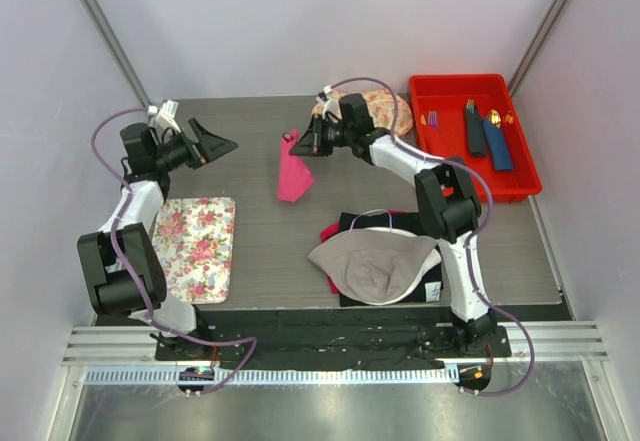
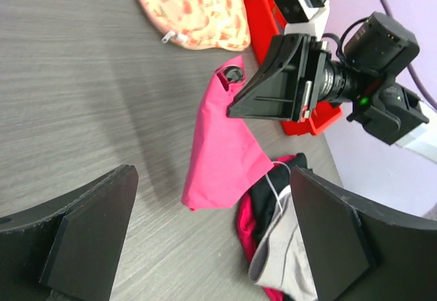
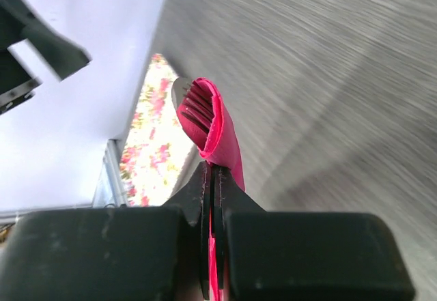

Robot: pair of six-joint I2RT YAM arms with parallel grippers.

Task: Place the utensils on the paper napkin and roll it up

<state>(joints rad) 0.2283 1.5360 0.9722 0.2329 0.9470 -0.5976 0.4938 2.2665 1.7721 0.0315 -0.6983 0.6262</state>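
Napkin position: the pink paper napkin (image 1: pixel 293 176) hangs folded from my right jaws (image 3: pixel 212 185) over the middle of the worktop (image 1: pixel 260 251), its long axis running from the pinch down toward the arm bases; whether its lower end touches the surface I cannot tell. My right jaws are pressed together on its upper edge, with the utensils (image 3: pixel 196 106) wrapped in the fold and fork tines and the rounded metal end of another utensil showing at the top. My left jaws (image 1: pixel 218 144) stand spread wide and empty, well apart to the napkin's left and facing it, so the right arm is nearer.
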